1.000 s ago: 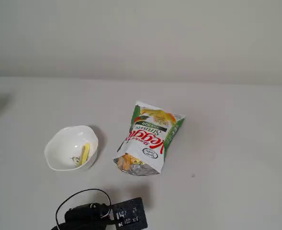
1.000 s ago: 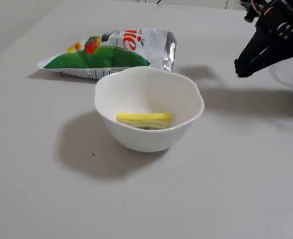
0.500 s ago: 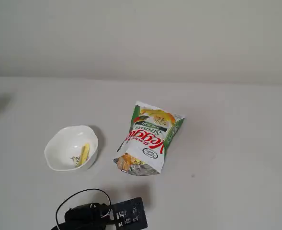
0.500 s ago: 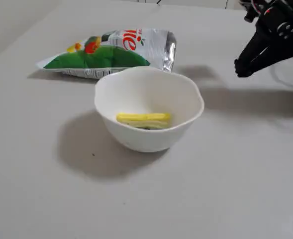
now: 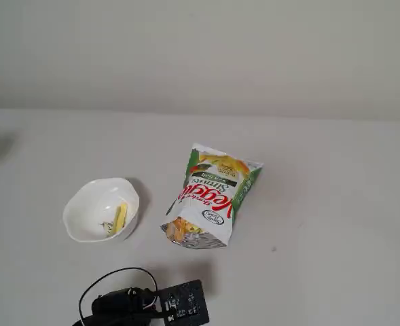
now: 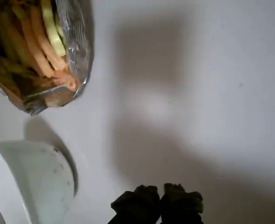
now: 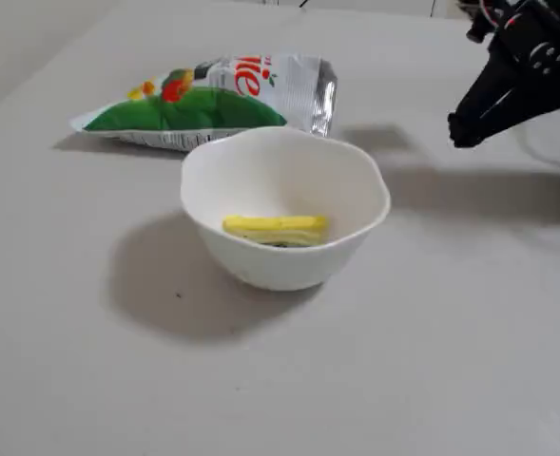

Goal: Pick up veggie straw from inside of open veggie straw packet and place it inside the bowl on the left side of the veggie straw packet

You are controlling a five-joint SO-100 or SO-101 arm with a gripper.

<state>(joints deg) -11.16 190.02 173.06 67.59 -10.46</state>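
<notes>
My pincer has its two dark fingertips pressed together with nothing between them; in a fixed view it hangs above bare table, clear of everything.

The straw lies away from me, down in the bowl. It is a short, pale-yellow stick, flat along the bowl's floor against the inner wall, and spans roughly a third of the bowl's width. In a fixed view from above, the straw sits slanted on the side of the bowl nearest the packet, next to a small dark motif on the inner wall.

The packet lies flat just beside the bowl, white with green edges and red lettering, its open mouth turned toward my side of the table. In the wrist view that mouth is up and to the left of my fingertips, well apart from them, with orange and yellow straws crowded inside behind the silvery foil lip. The bowl's rim shows at the lower left, nearer to me than the packet.
</notes>
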